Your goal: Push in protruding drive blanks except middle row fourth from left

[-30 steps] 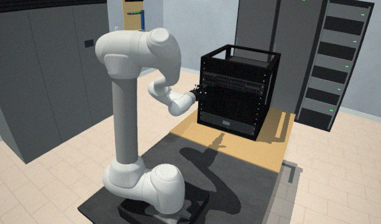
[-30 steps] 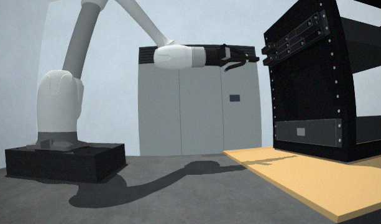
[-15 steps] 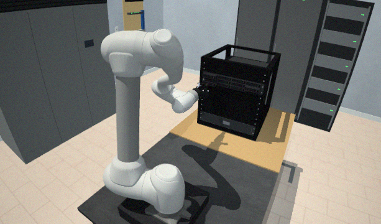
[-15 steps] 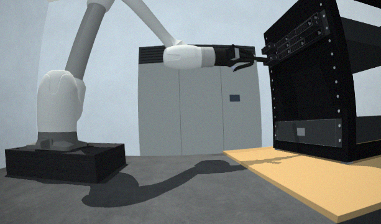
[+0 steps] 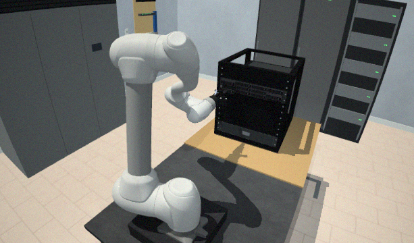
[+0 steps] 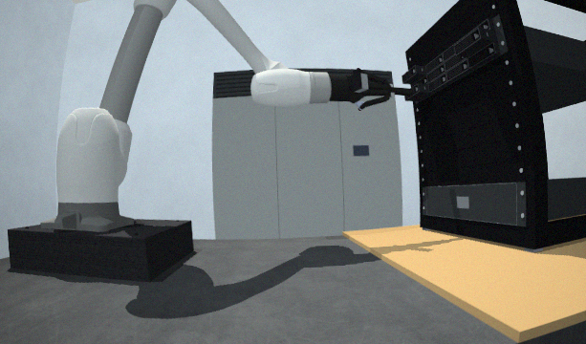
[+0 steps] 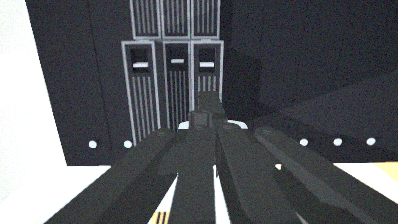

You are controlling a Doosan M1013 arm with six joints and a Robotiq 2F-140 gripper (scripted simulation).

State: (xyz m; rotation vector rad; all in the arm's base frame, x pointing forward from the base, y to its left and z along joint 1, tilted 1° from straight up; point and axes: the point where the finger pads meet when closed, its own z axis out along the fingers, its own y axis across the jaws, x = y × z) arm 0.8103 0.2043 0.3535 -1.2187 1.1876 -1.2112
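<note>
The black rack (image 5: 296, 67) (image 6: 529, 96) (image 7: 65, 75) stands on a wooden board (image 5: 261, 162) (image 6: 465, 272). Its three rows of drive blanks (image 5: 252, 90) (image 6: 457, 50) form a band near the top of the front. In the exterior view the blanks at the left end (image 6: 413, 74) stick out past the front face. My gripper (image 5: 217, 96) (image 6: 403, 90) (image 7: 207, 106) is shut and empty. Its tip is at the left end of the band, at or touching the lowest blank (image 7: 206, 75) of the first column. The wrist view shows that column's three blanks side by side.
A grey panel (image 5: 245, 133) (image 6: 474, 203) sits low on the rack front. A tall server cabinet (image 5: 362, 67) stands behind and to the right of the rack. Grey cabinets (image 5: 41, 84) (image 6: 302, 167) line the left wall. The arm base (image 5: 173, 202) (image 6: 92, 244) stands on a dark mat.
</note>
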